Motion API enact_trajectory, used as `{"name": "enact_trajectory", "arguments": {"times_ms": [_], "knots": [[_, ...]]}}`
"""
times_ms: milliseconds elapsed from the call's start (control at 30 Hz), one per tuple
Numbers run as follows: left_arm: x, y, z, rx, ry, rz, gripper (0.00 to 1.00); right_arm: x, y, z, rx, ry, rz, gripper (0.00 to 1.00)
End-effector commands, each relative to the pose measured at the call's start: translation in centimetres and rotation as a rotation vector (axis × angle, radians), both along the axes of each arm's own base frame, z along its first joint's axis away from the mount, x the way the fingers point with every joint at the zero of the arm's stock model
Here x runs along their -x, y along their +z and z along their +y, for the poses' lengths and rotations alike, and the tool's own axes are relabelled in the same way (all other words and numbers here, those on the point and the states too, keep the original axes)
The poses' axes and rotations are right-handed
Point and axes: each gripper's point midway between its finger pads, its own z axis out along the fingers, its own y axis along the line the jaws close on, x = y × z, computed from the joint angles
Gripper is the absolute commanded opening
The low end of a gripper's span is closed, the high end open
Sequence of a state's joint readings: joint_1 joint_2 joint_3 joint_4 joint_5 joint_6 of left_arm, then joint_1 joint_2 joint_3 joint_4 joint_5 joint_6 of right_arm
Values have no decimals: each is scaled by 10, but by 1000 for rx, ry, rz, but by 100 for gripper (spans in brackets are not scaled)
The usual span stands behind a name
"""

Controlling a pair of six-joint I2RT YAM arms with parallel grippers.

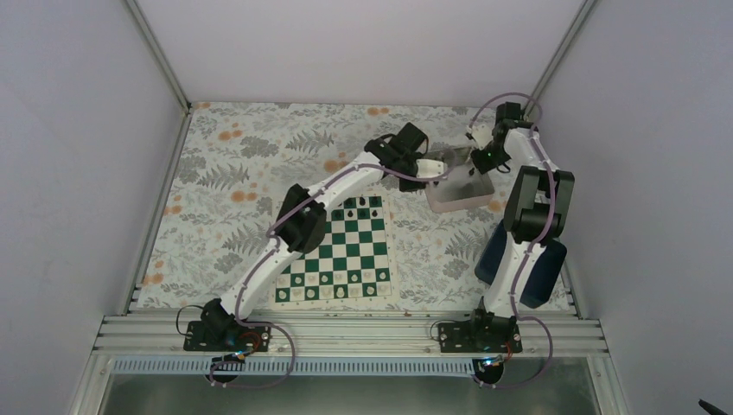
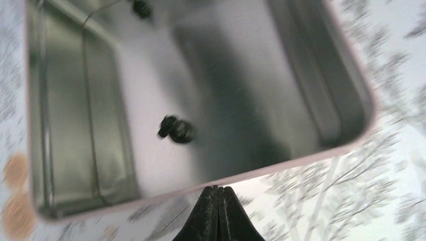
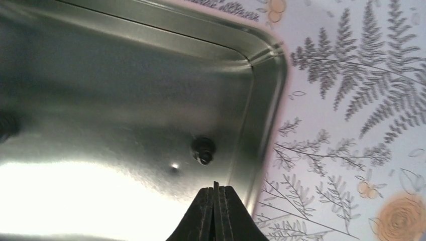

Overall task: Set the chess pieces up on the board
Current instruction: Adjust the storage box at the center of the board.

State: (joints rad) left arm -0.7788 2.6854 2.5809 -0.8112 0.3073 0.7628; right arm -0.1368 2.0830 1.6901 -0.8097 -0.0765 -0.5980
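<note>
**Chess pieces split between board and tray**

Top view: a few black ones stand on the board's far rows, and white pieces line its near rows. Both arms reach over the silvery tray just beyond the board's far right corner.

Left wrist view: the left gripper has its fingers pressed together on nothing, just outside the tray rim. A black piece lies inside the tray.

Right wrist view: the right gripper is likewise pinched together and empty, above the tray floor. Another dark piece sits near the tray's corner.
</note>
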Motion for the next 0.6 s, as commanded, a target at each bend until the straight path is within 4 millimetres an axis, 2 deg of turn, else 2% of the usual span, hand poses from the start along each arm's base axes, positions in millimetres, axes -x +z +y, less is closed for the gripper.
{"name": "enact_trajectory", "arguments": {"times_ms": [0, 100, 233, 300, 367, 433, 467, 567], "knots": [[44, 22, -22, 35, -109, 45, 2, 4, -12, 7, -19, 59, 55, 4], [56, 18, -23, 5, -129, 61, 2, 7, -9, 7, -18, 74, 62, 4], [63, 27, -11, -41, -132, 68, 2, 14, -1, 7, -15, 84, 57, 4], [61, 40, 0, -60, -116, 56, 2, 15, 6, 7, -16, 90, 42, 4], [58, 59, 11, -58, -96, 50, 2, 14, 13, 7, -15, 88, 23, 10], [49, 87, 23, -33, -58, 22, 4, 11, 15, 6, -14, 87, 15, 17], [44, 103, 28, -14, -39, -2, 10, 9, 15, 7, -16, 85, 13, 20], [29, 147, 48, 34, 13, -74, 42, 1, 12, 5, -16, 79, 18, 27]]}}
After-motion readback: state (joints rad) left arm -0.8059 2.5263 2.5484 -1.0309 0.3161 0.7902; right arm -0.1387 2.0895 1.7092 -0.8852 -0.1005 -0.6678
